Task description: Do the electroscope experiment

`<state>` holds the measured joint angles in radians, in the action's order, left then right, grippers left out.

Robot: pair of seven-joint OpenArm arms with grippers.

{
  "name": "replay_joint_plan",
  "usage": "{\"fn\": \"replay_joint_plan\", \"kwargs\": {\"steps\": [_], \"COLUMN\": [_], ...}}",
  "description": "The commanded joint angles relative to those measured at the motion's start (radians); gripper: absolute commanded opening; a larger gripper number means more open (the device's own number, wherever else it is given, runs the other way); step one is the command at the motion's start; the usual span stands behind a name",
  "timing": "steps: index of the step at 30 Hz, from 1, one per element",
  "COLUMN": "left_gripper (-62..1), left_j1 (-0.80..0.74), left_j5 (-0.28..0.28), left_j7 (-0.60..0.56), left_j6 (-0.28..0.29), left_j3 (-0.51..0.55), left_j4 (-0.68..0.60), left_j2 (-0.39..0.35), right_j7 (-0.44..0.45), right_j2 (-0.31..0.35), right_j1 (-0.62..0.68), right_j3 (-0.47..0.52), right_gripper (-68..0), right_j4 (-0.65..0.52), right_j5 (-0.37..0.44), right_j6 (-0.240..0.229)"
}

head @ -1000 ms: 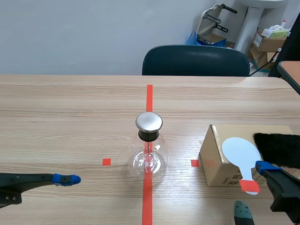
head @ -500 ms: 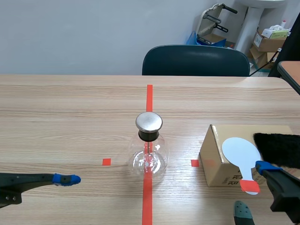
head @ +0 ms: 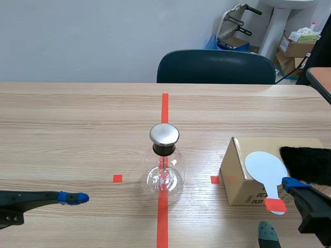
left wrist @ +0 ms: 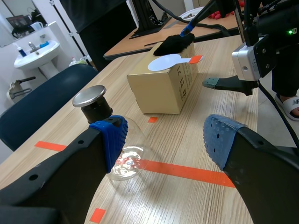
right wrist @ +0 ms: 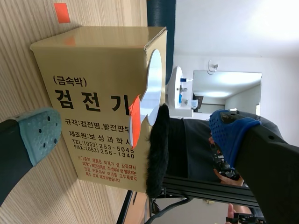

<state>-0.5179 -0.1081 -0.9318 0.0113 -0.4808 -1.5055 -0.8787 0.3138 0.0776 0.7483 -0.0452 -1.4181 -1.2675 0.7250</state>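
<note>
The electroscope, a clear glass flask (head: 164, 173) with a round metal cap (head: 164, 134), stands on the red centre line. To its right, a white disc paddle (head: 265, 166) with a red handle and a tuft of black fur (head: 307, 164) lie on a gold cardboard box (head: 239, 182). My right gripper (head: 279, 207) is open at the box's near end, with the paddle's red handle (right wrist: 133, 122) between its spread fingers, untouched. My left gripper (head: 73, 198) is open low at the left, and the flask (left wrist: 122, 161) stands just ahead of it by one pad.
A dark blue chair (head: 216, 67) stands behind the table's far edge. Boxes and gear sit in the room's back right corner. Bare wooden table (head: 77, 129) spreads left of and behind the flask.
</note>
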Motion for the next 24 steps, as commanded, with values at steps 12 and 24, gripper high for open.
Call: {"fn": "replay_joint_plan", "kwargs": {"steps": [12,24], "left_gripper": [-23.4,-23.4], "left_j1": [0.0,0.006], "left_j5": [0.174,0.478], "left_j7": [0.011,0.133], "left_j6": [-0.001,0.024], "left_j3": [0.024,0.143], "left_j4": [-0.022,-0.022], "left_j2": [0.0,0.02], "right_j7": [-0.001,0.141], "right_j2": [0.005,0.017], "right_j1": [-0.003,0.11], "right_j3": [0.007,0.007], "right_gripper": [0.4,0.4], "right_j4": [-0.01,-0.058], "right_j5": [0.013,0.241], "right_j6": [0.058,0.058]}}
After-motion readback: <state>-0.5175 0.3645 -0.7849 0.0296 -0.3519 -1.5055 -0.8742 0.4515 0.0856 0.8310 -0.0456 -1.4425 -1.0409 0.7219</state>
